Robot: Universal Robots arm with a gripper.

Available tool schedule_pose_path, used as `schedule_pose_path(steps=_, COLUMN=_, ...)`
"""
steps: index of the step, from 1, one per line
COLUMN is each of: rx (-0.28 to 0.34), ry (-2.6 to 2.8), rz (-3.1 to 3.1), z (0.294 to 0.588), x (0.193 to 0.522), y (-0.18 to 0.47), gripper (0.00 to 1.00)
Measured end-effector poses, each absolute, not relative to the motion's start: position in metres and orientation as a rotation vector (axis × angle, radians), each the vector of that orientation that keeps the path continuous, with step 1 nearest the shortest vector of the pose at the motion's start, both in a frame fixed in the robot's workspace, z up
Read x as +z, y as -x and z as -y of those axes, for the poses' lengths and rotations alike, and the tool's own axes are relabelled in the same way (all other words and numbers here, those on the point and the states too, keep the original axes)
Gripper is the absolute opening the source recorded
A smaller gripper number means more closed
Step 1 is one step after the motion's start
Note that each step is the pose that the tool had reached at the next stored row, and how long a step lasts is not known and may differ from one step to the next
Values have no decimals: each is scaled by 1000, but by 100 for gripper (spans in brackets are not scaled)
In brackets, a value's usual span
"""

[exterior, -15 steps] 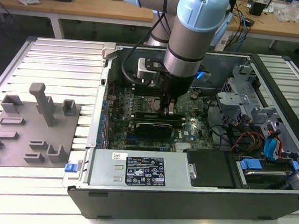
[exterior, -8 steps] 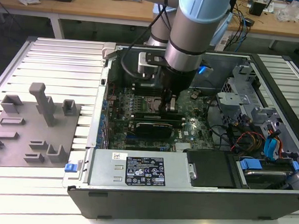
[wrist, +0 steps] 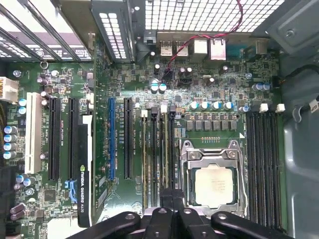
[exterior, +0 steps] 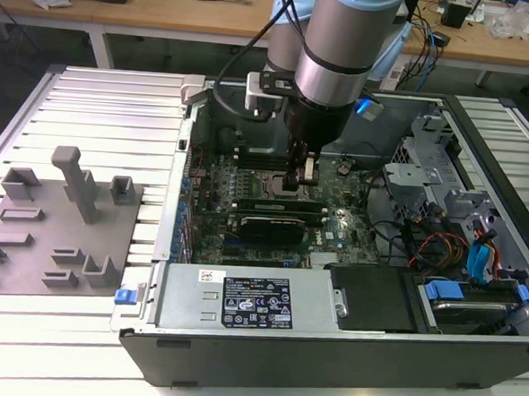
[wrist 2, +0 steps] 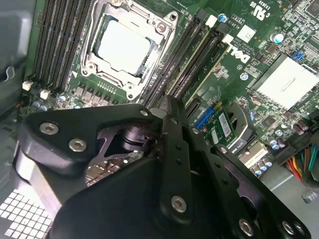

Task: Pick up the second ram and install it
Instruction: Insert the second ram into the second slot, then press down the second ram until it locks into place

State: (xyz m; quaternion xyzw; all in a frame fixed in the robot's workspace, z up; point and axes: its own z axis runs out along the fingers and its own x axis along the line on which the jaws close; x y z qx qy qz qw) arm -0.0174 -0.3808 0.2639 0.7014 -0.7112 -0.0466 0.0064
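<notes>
Well along, judging by how things lie: inside the open computer case (exterior: 482,166), down over the motherboard (wrist: 199,74), with the gripper (exterior: 295,184) lowered onto the bank of memory slots (wrist: 154,149) between the processor socket (wrist: 214,184) and the black graphics card (wrist: 85,169). Pincer narrow in both wrist views, tips (wrist 2: 167,102) drawn close on the near end of the second ram (wrist: 162,149), seen edge-on as a pale strip standing upright in its slot (a neighbouring stick (wrist: 144,149) close by, likewise upright, two slots further from the socket). Lifted and carried over already, so it seems, and lined up in the slot. Left to settle: whether pressed fully home, since the latches at the slot ends are too small to read, and the near end hidden under the gripper's own black links. No release yet, as far as can be judged
</notes>
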Motion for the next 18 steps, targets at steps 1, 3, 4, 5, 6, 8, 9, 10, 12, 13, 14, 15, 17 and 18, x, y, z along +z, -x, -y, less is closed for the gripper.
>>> schedule_pose_path(steps=1, rx=-146, ry=-2195, rz=2225, z=381, x=264, y=17, gripper=11)
schedule_pose_path(steps=3, rx=-146, ry=-2195, rz=2225, z=381, x=264, y=17, gripper=11)
schedule_pose_path(steps=4, rx=-146, ry=-2194, rz=2225, z=381, x=264, y=17, gripper=11)
schedule_pose_path(steps=5, rx=-146, ry=-2194, rz=2225, z=381, x=263, y=16, gripper=11)
schedule_pose_path(steps=6, rx=-147, ry=-2194, rz=2225, z=381, x=261, y=14, gripper=11)
schedule_pose_path(steps=8, rx=-153, ry=-2191, rz=2222, z=381, x=250, y=-8, gripper=11)
schedule_pose_path(steps=9, rx=-153, ry=-2191, rz=2222, z=381, x=246, y=-16, gripper=11)
schedule_pose_path(steps=10, rx=-154, ry=-2190, rz=2222, z=381, x=242, y=-21, gripper=11)
schedule_pose_path(steps=12, rx=-156, ry=-2189, rz=2220, z=381, x=233, y=-26, gripper=11)
schedule_pose_path(steps=13, rx=-157, ry=-2189, rz=2220, z=381, x=231, y=-26, gripper=11)
schedule_pose_path(steps=14, rx=-157, ry=-2188, rz=2219, z=381, x=229, y=-26, gripper=11)
schedule_pose_path(steps=15, rx=-157, ry=-2188, rz=2219, z=381, x=228, y=-26, gripper=11)
schedule_pose_path(steps=17, rx=-157, ry=-2189, rz=2220, z=382, x=229, y=-26, gripper=11)
schedule_pose_path(steps=18, rx=-155, ry=-2191, rz=2222, z=382, x=233, y=-26, gripper=11)
